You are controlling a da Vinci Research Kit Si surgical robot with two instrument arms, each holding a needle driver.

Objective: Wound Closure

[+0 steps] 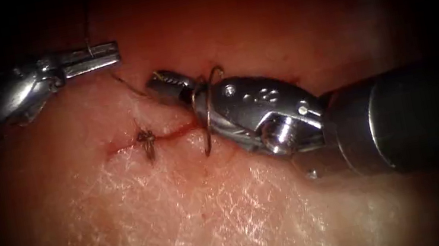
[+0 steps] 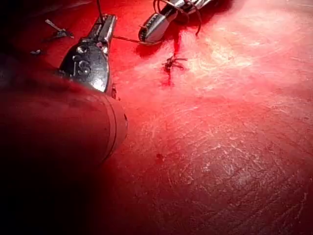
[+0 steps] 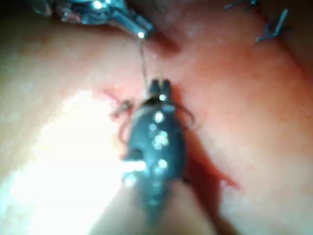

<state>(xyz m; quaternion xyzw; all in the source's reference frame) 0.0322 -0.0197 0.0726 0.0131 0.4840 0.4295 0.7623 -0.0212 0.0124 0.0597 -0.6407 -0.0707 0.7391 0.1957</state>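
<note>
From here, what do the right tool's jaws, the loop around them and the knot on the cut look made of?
Right tool: polished metal, going by its bright glints. Thread looped around it: thin, stiff and wiry, holding its curve; possibly a single-strand suture, material unclear. Knot on the cut: dark thread with short bristly ends.

The left arm's tool [image 1: 93, 58] is being held at the upper left, its shaft lying nearly level and its jaws being kept closed on the thread [image 1: 86, 20]. The right arm's tool [image 1: 171, 86] is being reached in from the right, wrist bent, jaws pointing up-left; loops of thread are being carried around its closed jaws.
</note>
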